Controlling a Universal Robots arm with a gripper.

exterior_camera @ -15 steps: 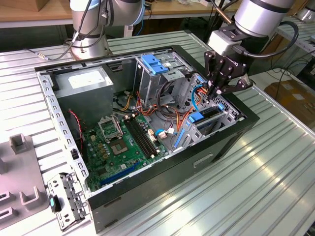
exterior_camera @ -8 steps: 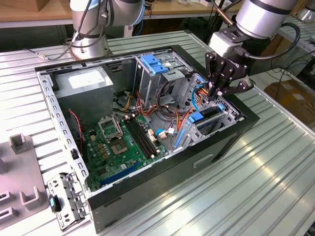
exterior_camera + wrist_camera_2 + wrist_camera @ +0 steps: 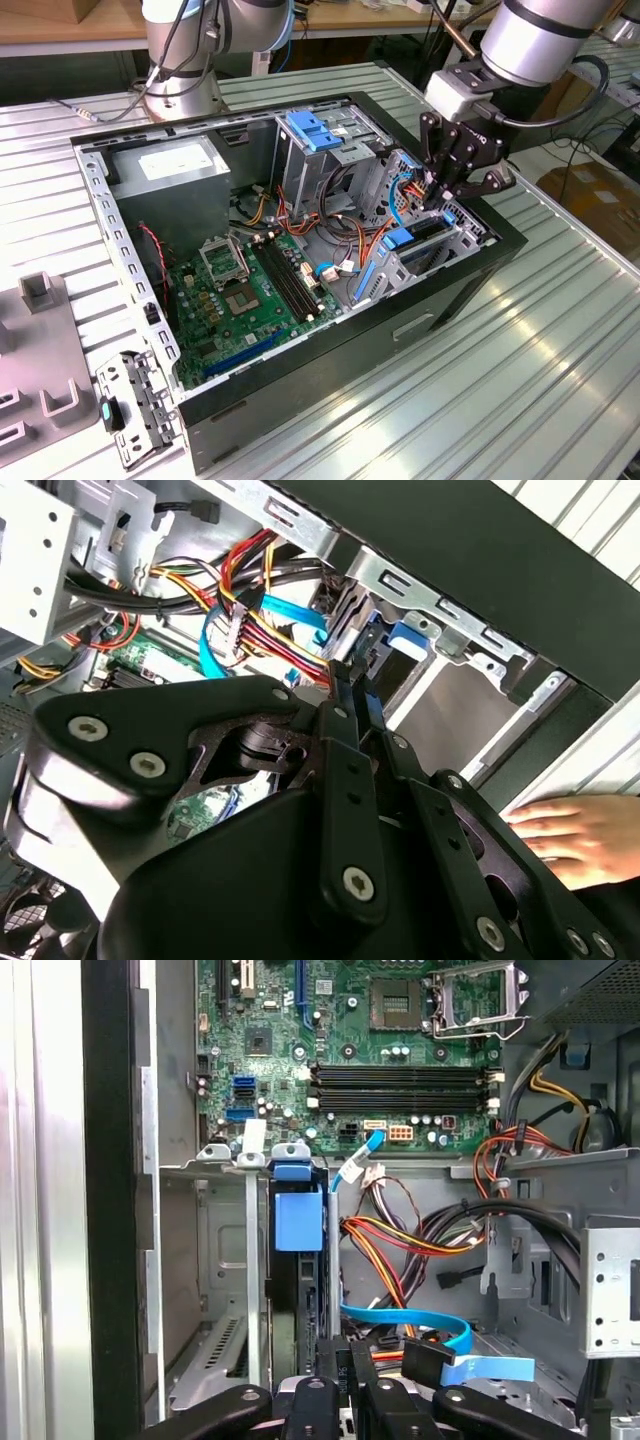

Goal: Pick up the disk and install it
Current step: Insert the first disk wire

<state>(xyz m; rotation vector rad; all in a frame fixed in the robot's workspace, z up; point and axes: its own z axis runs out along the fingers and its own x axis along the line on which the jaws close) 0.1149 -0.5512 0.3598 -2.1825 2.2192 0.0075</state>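
Currently the open computer case (image 3: 330, 345) lies on its side on the slatted metal table (image 3: 520, 380). Inside it: one green motherboard (image 3: 245, 290), one grey power supply box (image 3: 170, 175) with a white sticker, one metal drive cage (image 3: 335, 150) with a blue latch plate (image 3: 315, 130) on top, plus loose bundles of red, yellow, orange and blue cables (image 3: 355, 240).

The disk (image 3: 298, 1290) sits on edge in the drive bay (image 3: 225, 1290) at the case's end on the exterior view's right, blue rail tab (image 3: 298, 1222) showing at its far end. One bay slot beside it looks bare.

The gripper (image 3: 447, 195) reaches down into that bay. In the first wrist view its fingers (image 3: 335, 1380) are drawn close together over the disk's near edge; can't tell if they actually pinch it.

One person's hand (image 3: 575, 835) rests on the table outside the case wall, in the second wrist view.

Separate bracket (image 3: 135, 405) lies on the table by the case's corner, beside one grey fixture (image 3: 40, 350).
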